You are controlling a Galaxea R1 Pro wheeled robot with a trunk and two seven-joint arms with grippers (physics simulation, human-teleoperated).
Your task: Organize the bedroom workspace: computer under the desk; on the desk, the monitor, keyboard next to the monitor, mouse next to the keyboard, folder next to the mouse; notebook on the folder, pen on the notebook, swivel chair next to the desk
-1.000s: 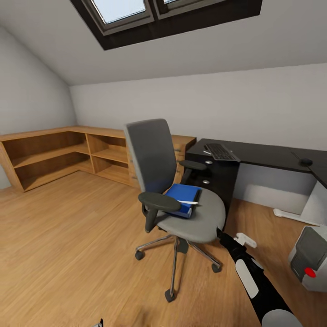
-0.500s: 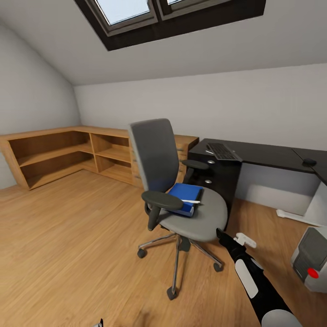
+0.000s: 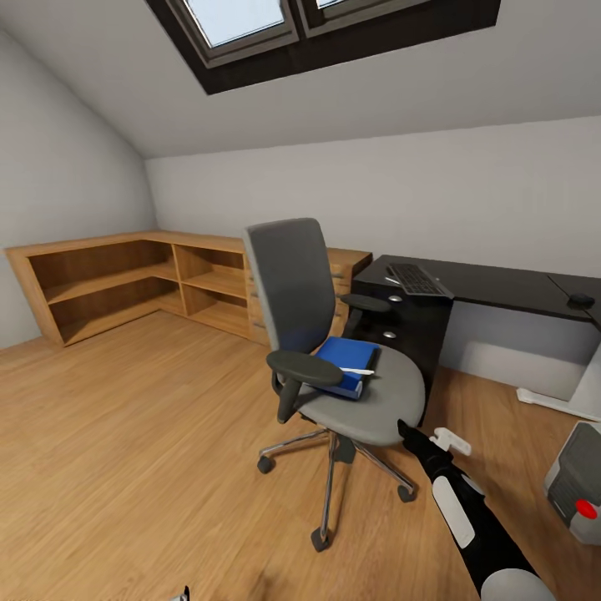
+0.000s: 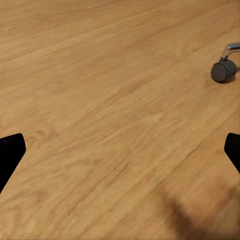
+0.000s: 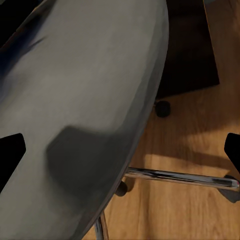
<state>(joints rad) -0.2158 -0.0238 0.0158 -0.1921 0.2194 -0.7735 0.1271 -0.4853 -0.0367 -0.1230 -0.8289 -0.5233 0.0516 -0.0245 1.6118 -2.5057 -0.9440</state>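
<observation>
The grey swivel chair [image 3: 294, 288] stands on the wood floor in front of the desk [image 3: 501, 284]. On its seat lies the blue folder [image 3: 344, 359] with the thin white pen [image 3: 357, 371] across it; the notebook is hidden. The black keyboard [image 3: 417, 280] and the mouse [image 3: 582, 299] rest on the desk. At the right edge the computer [image 3: 576, 484] stands on the floor. The monitor is out of view. My right gripper [image 3: 406, 432] [image 5: 120, 150] is open just beside the seat's front rim [image 5: 90, 100]. Low over bare floor, my left gripper [image 4: 120, 155] hangs open.
Light-wood shelving [image 3: 125, 280] runs along the left and back walls. The desk's black drawer unit [image 3: 409, 330] stands right behind the chair. One chair castor [image 4: 223, 70] lies ahead of the left gripper. Open floor [image 3: 125, 434] stretches to the left.
The whole head view has shifted, so chair, desk and shelving now sit a little further right in the picture. The right arm keeps the same pose; nothing was taken or let go.
</observation>
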